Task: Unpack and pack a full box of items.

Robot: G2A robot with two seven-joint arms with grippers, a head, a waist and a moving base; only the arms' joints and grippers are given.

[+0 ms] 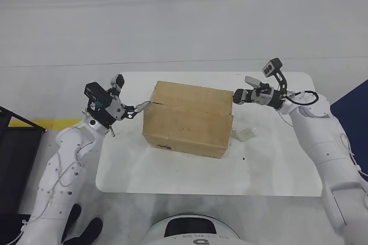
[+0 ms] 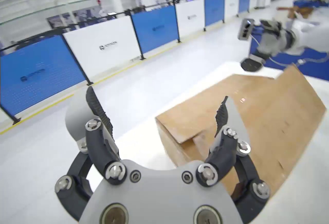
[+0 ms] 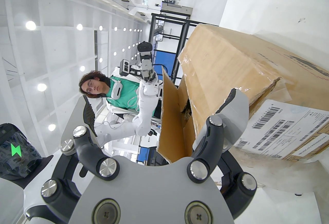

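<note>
A brown cardboard box (image 1: pixel 187 119) stands in the middle of the white table (image 1: pixel 172 177). My left gripper (image 1: pixel 141 108) is at the box's left end, level with its top edge, open and holding nothing. In the left wrist view it (image 2: pixel 156 109) hovers over the near corner of the box (image 2: pixel 257 119), whose top flaps are slightly lifted. My right gripper (image 1: pixel 238 96) is at the box's right end. In the right wrist view it (image 3: pixel 159 106) is open, with a raised flap (image 3: pixel 171 117) standing between its fingers, not pinched.
A small white scrap (image 1: pixel 245 133) lies on the table beside the box's right end. A shipping label (image 3: pixel 288 130) covers that end face. A black rack (image 1: pixel 6 141) stands off the table's left side. Bare tabletop lies in front of the box.
</note>
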